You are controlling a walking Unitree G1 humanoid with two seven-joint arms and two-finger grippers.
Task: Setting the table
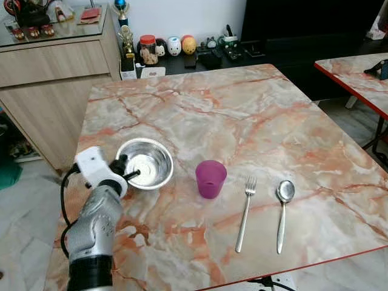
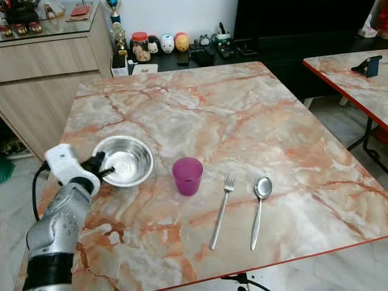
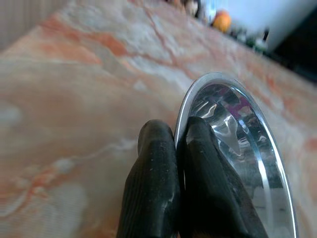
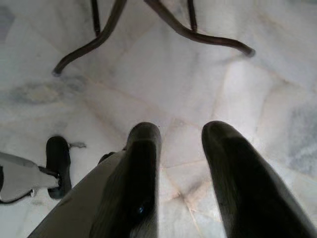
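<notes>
A steel bowl (image 1: 148, 160) is held up over the near left of the marble table (image 1: 242, 121). My left gripper (image 1: 126, 171) is shut on the bowl's near-left rim. In the left wrist view, one of the fingers (image 3: 153, 163) is outside the rim and the other is inside the bowl (image 3: 237, 129). To the right of the bowl, in a row, are an upright purple cup (image 1: 210, 179), a fork (image 1: 246, 212) and a spoon (image 1: 283, 209). My right gripper (image 4: 181, 134) hangs idle and open over the floor.
A second marble table (image 1: 354, 73) stands at the far right, across a gap of floor. A wooden cabinet (image 1: 54, 60) is at the back left, and a low dark shelf with trinkets (image 1: 182, 48) runs behind the table. Dark metal table legs (image 4: 198, 34) cross the floor below.
</notes>
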